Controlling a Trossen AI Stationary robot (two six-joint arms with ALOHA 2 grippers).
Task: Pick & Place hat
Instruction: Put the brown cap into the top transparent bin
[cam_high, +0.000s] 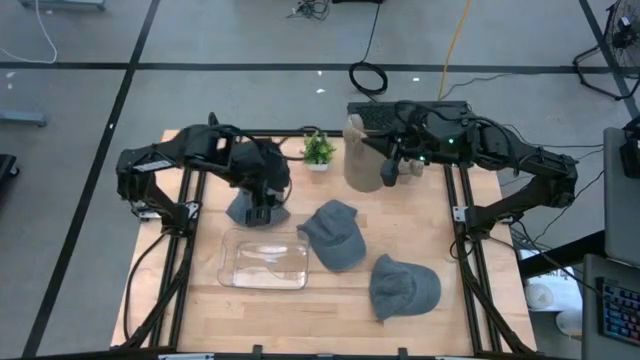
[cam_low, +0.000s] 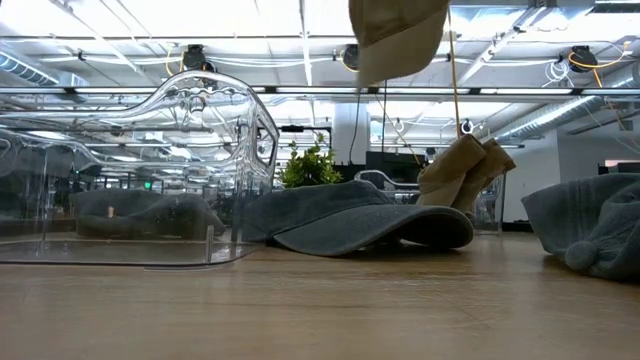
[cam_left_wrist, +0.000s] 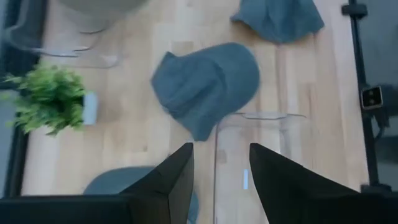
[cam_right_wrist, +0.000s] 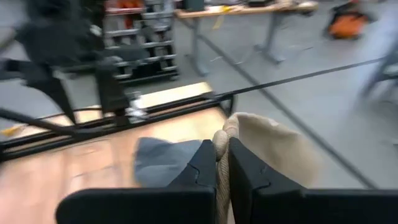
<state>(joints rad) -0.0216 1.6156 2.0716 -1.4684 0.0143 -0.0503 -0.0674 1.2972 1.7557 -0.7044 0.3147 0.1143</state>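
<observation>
Toward the upper right of the high view, we found the right gripper (cam_high: 392, 170) raised off the table with its jaws pinched shut on the tan hat (cam_high: 362, 154), which hung free above the back edge of the wooden table (cam_high: 330, 300); the right wrist view showed the fabric of that hat (cam_right_wrist: 273, 146) squeezed between the two dark fingers. We judged the carry step to be in hand: the hat was lifted and not yet set down. The clear container at the back right, with other tan hats in it, looked to us like the likely target, so the next move seemed to call for a swing right and down toward it. One grey cap (cam_high: 333, 232) lay just right of the clear plastic tray, low and left of centre in the high view. A second grey cap (cam_high: 402, 287) sat lower right, well apart from the carried hat. The left gripper (cam_high: 262, 205) hovered with jaws open over a third grey cap (cam_high: 246, 210) at upper left, beside a small potted plant (cam_high: 318, 150). That third cap was mostly covered by the arm. In the low view the tan hat (cam_low: 398, 35) was cut off by the top edge, so we could not see the grip there, and the tray's walls blurred what lay behind them.
</observation>
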